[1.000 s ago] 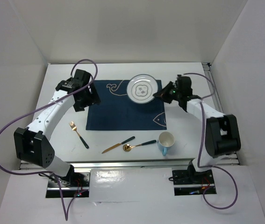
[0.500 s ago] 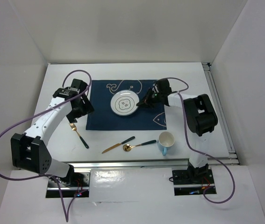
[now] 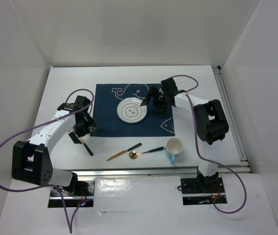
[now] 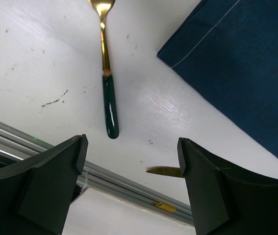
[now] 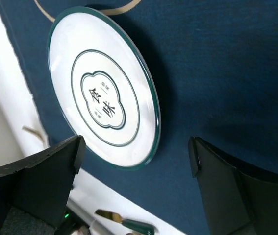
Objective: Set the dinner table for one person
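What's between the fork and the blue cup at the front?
In the top view, a knife and a spoon lie between the fork and the cup, on the dinner table.

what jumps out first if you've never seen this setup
A navy whale-print placemat lies mid-way across the white table, with a green-rimmed plate lying on it. The right gripper stands open at the plate's far right edge. The left gripper hangs open over a gold fork with a dark green handle, off the mat's near left corner.
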Available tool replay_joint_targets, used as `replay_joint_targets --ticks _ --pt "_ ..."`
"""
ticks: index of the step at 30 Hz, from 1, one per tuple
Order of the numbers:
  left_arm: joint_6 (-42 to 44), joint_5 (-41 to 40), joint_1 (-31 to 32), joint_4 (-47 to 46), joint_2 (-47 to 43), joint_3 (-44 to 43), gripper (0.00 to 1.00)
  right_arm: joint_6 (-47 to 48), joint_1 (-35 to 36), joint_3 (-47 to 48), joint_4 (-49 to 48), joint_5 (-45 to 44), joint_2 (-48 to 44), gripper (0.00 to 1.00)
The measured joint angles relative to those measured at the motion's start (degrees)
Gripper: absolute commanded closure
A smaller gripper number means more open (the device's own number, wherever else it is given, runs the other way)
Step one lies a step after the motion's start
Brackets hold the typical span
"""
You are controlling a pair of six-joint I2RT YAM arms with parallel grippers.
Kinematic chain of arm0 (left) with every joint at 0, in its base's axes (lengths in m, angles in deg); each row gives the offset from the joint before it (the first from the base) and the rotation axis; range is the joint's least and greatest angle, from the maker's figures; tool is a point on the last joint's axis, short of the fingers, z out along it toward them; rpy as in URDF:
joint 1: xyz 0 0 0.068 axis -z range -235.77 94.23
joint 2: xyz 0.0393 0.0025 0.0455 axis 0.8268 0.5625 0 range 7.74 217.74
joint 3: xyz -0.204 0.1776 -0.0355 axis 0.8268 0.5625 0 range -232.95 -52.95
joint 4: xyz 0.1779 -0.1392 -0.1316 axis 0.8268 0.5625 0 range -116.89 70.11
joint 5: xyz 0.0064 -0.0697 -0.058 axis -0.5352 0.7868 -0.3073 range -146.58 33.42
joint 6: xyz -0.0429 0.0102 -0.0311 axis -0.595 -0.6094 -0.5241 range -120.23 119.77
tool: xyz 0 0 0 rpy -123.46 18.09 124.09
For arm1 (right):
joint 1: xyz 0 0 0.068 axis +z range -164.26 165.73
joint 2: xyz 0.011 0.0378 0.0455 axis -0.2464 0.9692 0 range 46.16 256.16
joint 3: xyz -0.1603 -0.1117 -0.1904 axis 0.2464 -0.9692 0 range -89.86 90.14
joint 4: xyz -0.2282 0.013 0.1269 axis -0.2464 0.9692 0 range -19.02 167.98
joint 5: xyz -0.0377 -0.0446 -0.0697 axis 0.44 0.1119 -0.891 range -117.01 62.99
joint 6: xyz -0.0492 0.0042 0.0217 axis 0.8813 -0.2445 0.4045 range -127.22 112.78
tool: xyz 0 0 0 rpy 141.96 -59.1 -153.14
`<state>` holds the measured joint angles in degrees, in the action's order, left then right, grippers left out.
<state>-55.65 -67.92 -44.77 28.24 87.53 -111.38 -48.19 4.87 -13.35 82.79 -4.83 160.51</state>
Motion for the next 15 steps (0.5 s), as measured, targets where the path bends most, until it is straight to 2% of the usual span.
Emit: replay_joint_targets --ticks 3,6,11,15 --pt "-1.2 0.5 0.0 -1.0 -1.9 3.9 0.08 2.1 0.1 0.0 3.5 -5.6 -4.8 0.0" --pt "-2.4 0.8 0.0 -1.6 -2.3 6.7 0.18 4.2 -0.3 -0.1 6.0 -9.9 -11.5 0.0" --pt "-5.2 1.2 0.0 -5.2 -1.8 10.9 0.19 7.2 -2.5 -1.2 7.6 -14.0 -21.0 0.0" --pt "-6.8 1.1 -0.2 -8.3 -1.1 14.6 0.22 8.7 -4.2 -5.0 9.0 -15.4 -24.9 0.0"
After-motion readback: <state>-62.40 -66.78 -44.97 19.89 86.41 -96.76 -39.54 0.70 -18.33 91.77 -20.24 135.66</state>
